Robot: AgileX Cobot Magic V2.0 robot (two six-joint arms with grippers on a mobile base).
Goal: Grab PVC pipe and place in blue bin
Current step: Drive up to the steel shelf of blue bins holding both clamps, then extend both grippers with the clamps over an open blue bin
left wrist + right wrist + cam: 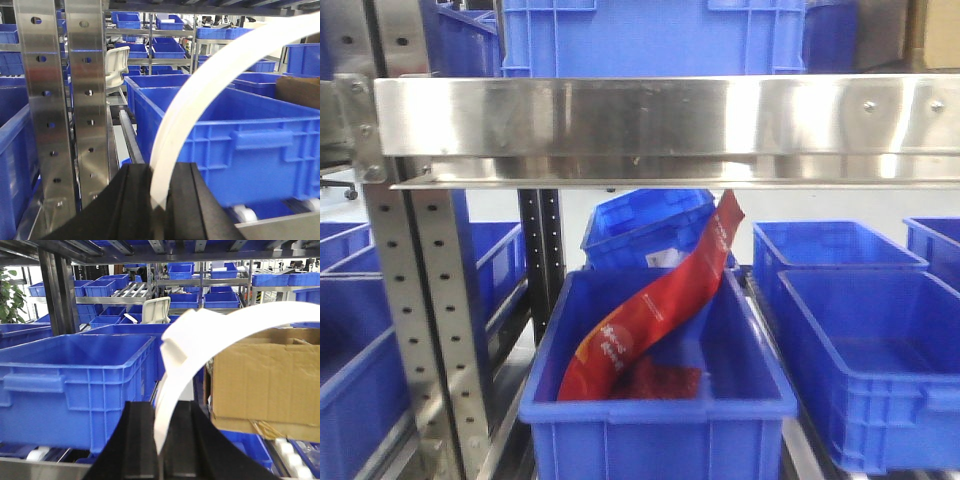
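My right gripper (160,406) is shut on the PVC pipe (200,335), a white curved piece like part of a ring with a flat tab (172,347). It rises from the jaws and bends right. My left gripper (159,169) is shut on a long thin whitish arc strip (200,95) that sweeps up to the right. A blue bin (650,408) with a red packet (655,310) in it shows in the front view, under a steel shelf rail. Neither gripper shows there.
Steel rack uprights (65,100) stand left of my left gripper, a large blue bin (235,135) to its right. Ahead of my right gripper are a blue bin (75,385) and a cardboard box (265,380). A steel rail (660,125) crosses the front view.
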